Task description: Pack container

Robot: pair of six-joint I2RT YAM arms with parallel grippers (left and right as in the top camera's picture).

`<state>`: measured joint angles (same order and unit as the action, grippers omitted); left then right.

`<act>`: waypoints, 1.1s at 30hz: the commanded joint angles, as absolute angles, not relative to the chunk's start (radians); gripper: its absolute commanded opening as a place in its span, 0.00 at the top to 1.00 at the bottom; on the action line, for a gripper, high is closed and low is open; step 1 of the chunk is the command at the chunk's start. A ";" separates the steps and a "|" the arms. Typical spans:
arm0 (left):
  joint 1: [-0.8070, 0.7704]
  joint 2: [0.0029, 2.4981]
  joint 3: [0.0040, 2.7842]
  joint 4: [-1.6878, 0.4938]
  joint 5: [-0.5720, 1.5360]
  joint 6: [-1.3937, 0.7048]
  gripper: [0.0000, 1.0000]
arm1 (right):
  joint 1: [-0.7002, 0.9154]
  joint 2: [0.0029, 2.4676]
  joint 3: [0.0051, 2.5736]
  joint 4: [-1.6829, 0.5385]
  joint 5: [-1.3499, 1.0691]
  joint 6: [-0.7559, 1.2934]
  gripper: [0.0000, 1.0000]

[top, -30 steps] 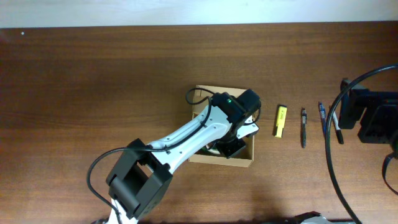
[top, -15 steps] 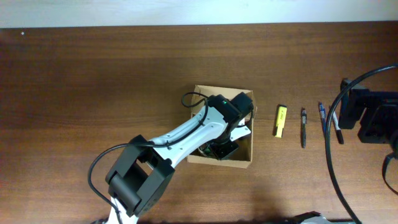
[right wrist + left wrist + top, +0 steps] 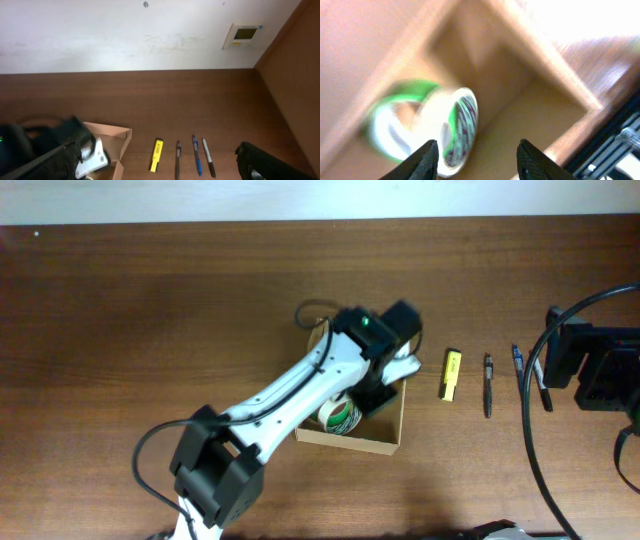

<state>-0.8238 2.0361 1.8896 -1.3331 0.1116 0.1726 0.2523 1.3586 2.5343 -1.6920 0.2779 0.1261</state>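
The container (image 3: 345,442) is a tan cardboard box at the table's middle, and its inside (image 3: 530,110) fills the blurred left wrist view. A green and white tape roll (image 3: 340,415) lies in it. That roll (image 3: 457,130) shows just beyond my left finger, apart from the right one. My left gripper (image 3: 478,155) hangs open over the box floor with nothing between its fingers; from overhead the left arm (image 3: 375,345) covers the box's far part. My right gripper (image 3: 160,172) is wide open and empty, held off at the table's right end (image 3: 590,370).
Right of the box lie a yellow highlighter (image 3: 451,374) and three pens (image 3: 488,385) (image 3: 518,365) (image 3: 540,390) in a row. They also appear in the right wrist view, highlighter (image 3: 157,155) first. A black cable (image 3: 535,440) loops at the right edge.
My left gripper has gone from shut to open and drawn back upward; the tape roll now lies loose in the box. The box has turned slightly. The right arm has not moved.
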 commanded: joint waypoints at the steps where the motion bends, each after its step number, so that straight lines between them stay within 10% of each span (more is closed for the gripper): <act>1: -0.813 1.928 2.132 -1.390 0.036 0.179 0.49 | 0.261 1.356 2.535 -1.699 0.269 0.112 0.01; 25: -0.349 1.435 2.526 -1.665 -0.403 -0.081 0.00 | 0.039 1.514 1.958 -1.699 0.140 0.139 0.01; 33: -0.350 1.211 2.525 -1.684 -0.434 -0.083 0.00 | -0.090 1.743 1.870 -1.667 -0.023 0.081 0.01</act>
<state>-0.3565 1.2423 2.5275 -1.6726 -0.4091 -0.0711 -0.0868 1.6611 1.9076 -1.6821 0.0654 0.1230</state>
